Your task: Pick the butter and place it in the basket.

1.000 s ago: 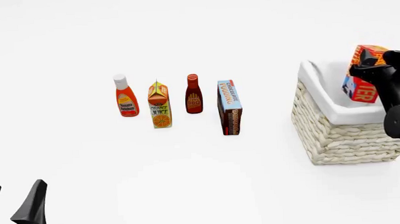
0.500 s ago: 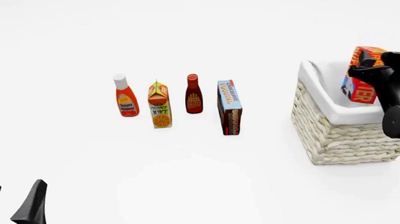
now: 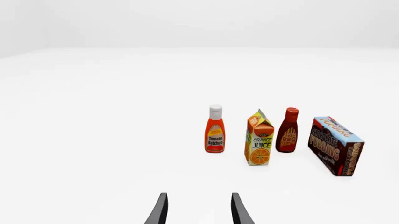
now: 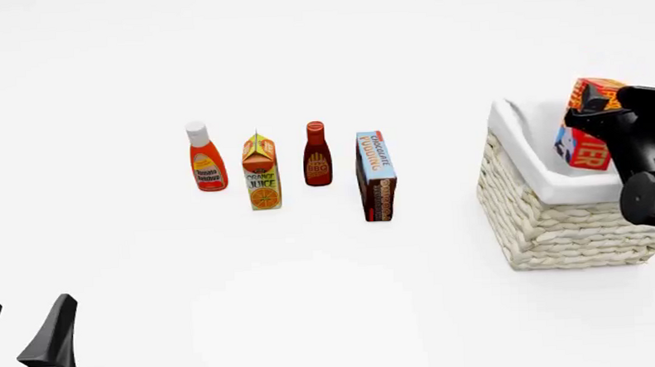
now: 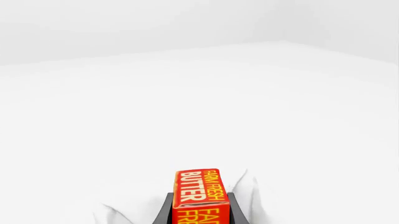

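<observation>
The butter (image 4: 583, 131), a red-orange box with a blue corner, hangs tilted above the open top of the cream wicker basket (image 4: 550, 223) at the right. My right gripper (image 4: 592, 115) is shut on it. In the right wrist view the butter (image 5: 201, 190) sits between the two black fingers (image 5: 163, 211), its "FARM FRESH BUTTER" lettering showing, with the basket's white lining (image 5: 251, 187) just beyond. My left gripper (image 4: 22, 319) stands open at the near left with nothing in it, and its two fingertips (image 3: 160, 211) are apart in the left wrist view.
A row of groceries stands mid-table: a ketchup bottle (image 4: 205, 161), an orange juice carton (image 4: 262, 175), a BBQ sauce bottle (image 4: 316, 156) and a chocolate pudding box (image 4: 376, 176). The same row shows in the left wrist view, with the pudding box (image 3: 335, 145) at its end.
My right gripper has shifted slightly left with the butter, staying over the basket. The left arm has not moved.
</observation>
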